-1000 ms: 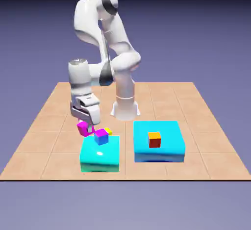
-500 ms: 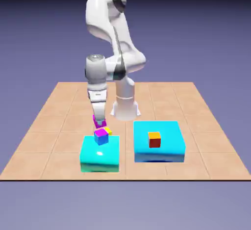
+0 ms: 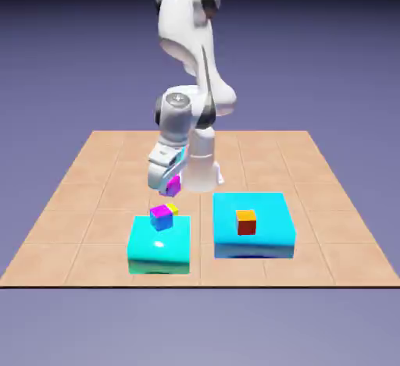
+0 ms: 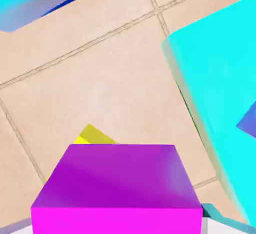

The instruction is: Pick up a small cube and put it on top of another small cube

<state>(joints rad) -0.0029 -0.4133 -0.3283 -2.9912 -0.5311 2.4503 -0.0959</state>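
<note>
Magenta cube (image 3: pixel 173 184), judged rigid and light with flat opposite sides for gripping, is clamped in the closed gripper (image 3: pixel 170 186) above the multicoloured cube (image 3: pixel 162 216).

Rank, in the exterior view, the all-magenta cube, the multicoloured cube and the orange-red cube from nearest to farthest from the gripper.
1. All-magenta cube: held in the shut gripper, off the table.
2. Multicoloured cube: just below the gripper, on the smaller cyan block.
3. Orange-red cube: off to the exterior view's right, on the larger cyan block.
</note>
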